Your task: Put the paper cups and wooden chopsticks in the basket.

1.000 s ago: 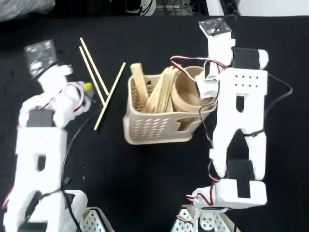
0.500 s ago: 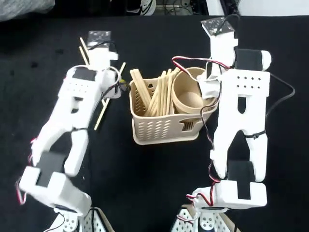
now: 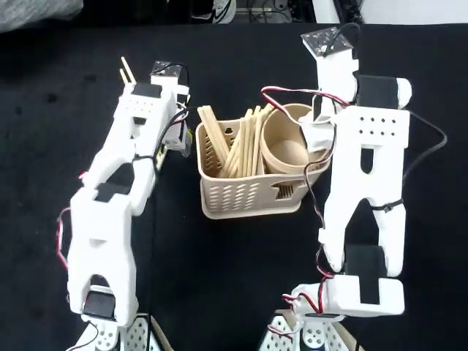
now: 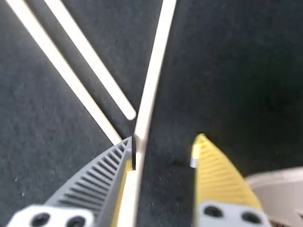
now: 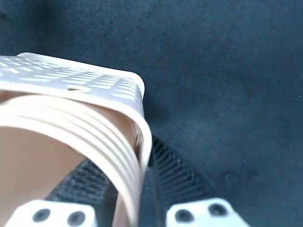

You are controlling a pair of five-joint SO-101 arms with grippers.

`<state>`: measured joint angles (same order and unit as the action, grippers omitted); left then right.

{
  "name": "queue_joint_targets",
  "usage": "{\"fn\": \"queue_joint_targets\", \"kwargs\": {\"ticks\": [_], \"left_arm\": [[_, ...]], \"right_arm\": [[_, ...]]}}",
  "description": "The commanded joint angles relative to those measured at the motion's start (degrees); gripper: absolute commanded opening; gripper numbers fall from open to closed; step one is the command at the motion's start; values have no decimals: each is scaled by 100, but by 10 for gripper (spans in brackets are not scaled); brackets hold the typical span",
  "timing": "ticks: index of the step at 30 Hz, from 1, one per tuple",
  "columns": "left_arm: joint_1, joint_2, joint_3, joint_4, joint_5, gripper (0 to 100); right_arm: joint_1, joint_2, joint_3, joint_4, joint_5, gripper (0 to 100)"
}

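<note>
Left gripper [image 4: 163, 142] is held open astride a loose chopstick [image 4: 151, 80], upper left in the high view, ready for pinching. Basket [image 3: 248, 197], centre frame with cups [image 3: 285, 150] inside, is clamped at its rim by right gripper [image 5: 144, 161], probably for steadying.

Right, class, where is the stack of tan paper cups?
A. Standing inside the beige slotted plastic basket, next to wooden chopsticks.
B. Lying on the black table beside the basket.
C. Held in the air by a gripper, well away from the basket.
A: the high view shows the stack of tan paper cups sitting inside the beige slotted plastic basket, with wooden chopsticks leaning beside it.
</note>
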<state>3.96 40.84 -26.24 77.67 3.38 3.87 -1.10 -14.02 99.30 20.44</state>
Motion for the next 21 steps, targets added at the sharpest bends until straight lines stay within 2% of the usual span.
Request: {"fn": "queue_joint_targets", "kwargs": {"ticks": [1,5,11,21], "left_arm": [[-66,554,-1305,598,-62,131],[-84,993,-2158,1213,-70,31],[-40,1319,-3090,2163,-589,28],[-31,1029,-2914,2330,-615,28]], "right_arm": [[-62,-268,-40,149,44,11],[-62,-268,-40,97,35,11],[-62,-268,-40,62,9,11],[-62,-303,-48,79,44,11]]}}
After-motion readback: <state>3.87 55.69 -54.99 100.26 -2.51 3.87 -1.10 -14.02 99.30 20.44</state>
